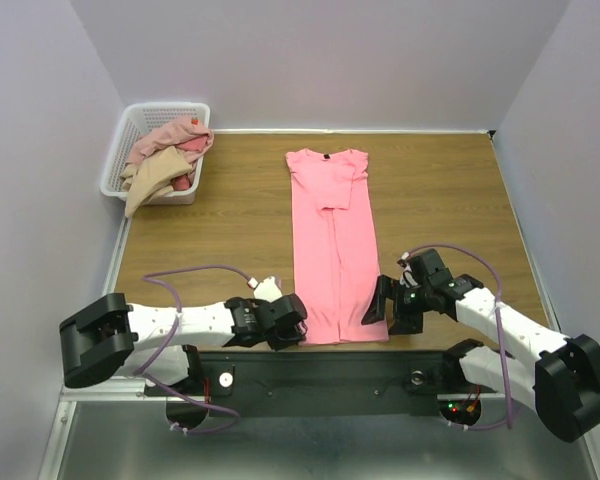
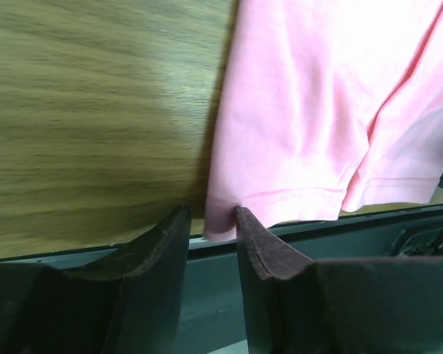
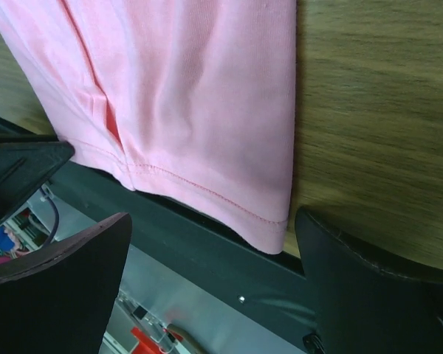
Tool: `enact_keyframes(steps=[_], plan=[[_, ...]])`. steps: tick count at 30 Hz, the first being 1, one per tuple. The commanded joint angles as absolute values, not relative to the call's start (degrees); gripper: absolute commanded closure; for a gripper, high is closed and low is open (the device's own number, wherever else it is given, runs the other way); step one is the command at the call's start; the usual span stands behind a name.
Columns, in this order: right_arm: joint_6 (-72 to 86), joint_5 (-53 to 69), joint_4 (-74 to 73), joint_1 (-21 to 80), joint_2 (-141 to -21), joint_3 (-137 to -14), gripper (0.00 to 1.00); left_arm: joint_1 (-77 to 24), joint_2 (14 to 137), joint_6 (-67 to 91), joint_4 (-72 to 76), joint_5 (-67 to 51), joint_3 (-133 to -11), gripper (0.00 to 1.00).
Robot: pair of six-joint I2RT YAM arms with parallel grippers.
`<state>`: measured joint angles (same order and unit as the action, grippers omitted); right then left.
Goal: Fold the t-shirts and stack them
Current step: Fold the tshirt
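Lengthwise down the middle of the brown wood-grain table lies the bright salmon-pink cotton t-shirt, already narrowed to a long strip with its sleeves turned in. Its collar is at the far end and its hem reaches just past the table's near edge. That layout suits a fold bringing hem towards collar, which is probably why both arms sit at the near corners. The left gripper is at the near left hem corner; its dark fingers stand narrowly apart with the corner between them, though I cannot tell whether they pinch it yet. The right gripper straddles the near right corner with jaws wide apart, touching nothing. Well off at the far left, the white plastic lattice basket holds the crumpled dusty pink, rose and tan t-shirts, waiting their turn.
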<state>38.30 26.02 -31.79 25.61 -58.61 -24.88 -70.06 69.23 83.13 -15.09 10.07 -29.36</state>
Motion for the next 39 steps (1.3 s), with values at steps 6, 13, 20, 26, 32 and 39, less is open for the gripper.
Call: enact_keyframes(steps=[6, 13, 20, 26, 32, 39], plan=[[38.1, 25.0, -39.5, 26.1, -58.3, -25.0, 0.03, -70.0, 72.3, 79.6, -14.0, 6.9, -30.3, 0.91], [36.9, 21.4, -42.1, 26.1, -59.7, -24.8, 0.09, -70.0, 66.9, 82.5, -12.3, 7.3, -26.1, 0.99], [37.7, 21.9, -37.6, 26.1, -62.8, -25.4, 0.35, -69.9, 66.0, 83.7, -12.2, 9.1, -26.8, 1.00], [36.9, 25.9, -36.7, 26.2, -65.4, -23.1, 0.55, -69.9, 66.3, 84.5, -9.4, 8.0, -25.6, 1.00], [37.6, 24.3, -36.6, 26.2, -63.2, -23.6, 0.87, -69.9, 65.3, 85.3, -8.4, 7.3, -24.2, 1.00], [39.8, 25.8, -38.1, 26.2, -59.8, -24.9, 0.99, -70.0, 62.8, 85.0, -11.4, 6.2, -23.9, 1.00]])
